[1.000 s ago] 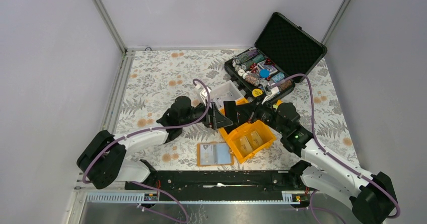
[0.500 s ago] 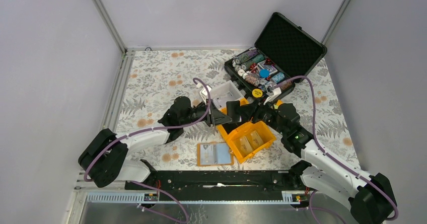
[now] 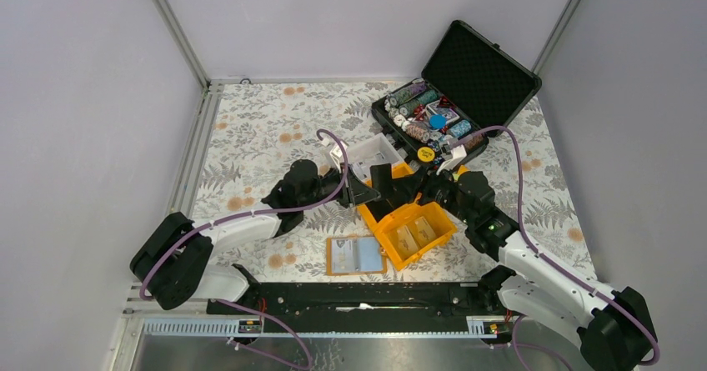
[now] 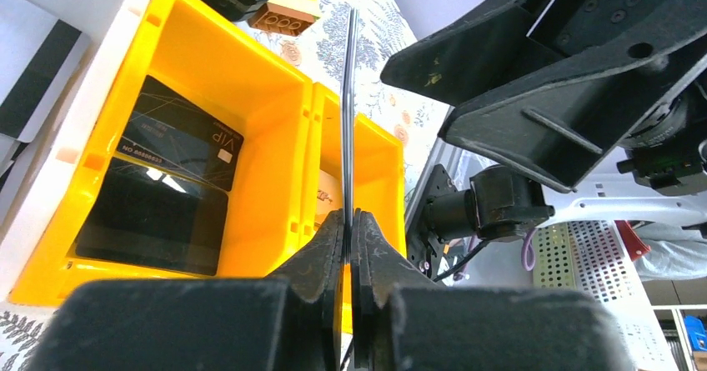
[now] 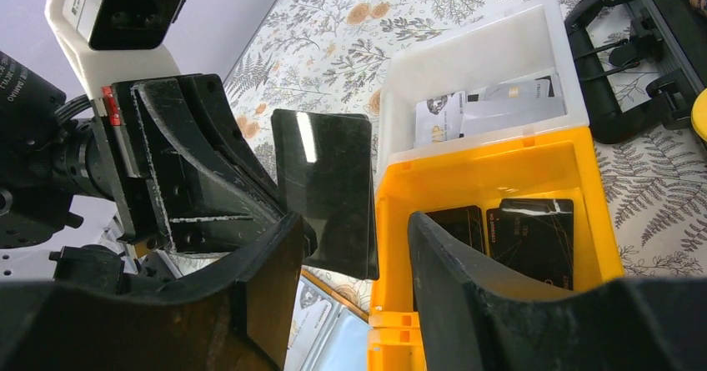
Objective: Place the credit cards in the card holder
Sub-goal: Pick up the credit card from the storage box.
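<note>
Glossy black credit cards stand upright together, pinched at their lower edge by my left gripper [image 4: 348,217], which is shut on them; the left wrist view shows those cards [image 4: 348,121] edge-on. My right gripper [image 5: 354,229] is open, its fingers both on one side of the cards and apart from them. From above, both grippers meet, left [image 3: 369,189] and right [image 3: 392,189], over the orange bin's left corner. The card holder [image 3: 356,255] lies open and flat near the front edge, pale pockets up; a corner of the card holder [image 5: 329,338] shows below the right fingers.
The orange compartment bin [image 3: 379,229] holds more black cards [image 5: 534,225]. A white bin [image 5: 467,62] behind it contains pale cards. An open black case [image 3: 467,79] with poker chips sits at the back right. A metal rail runs along the table's left side.
The cards passed from one gripper to the other: my left gripper closed on it and my right gripper opened and let them go. Both arms stayed almost in place.
</note>
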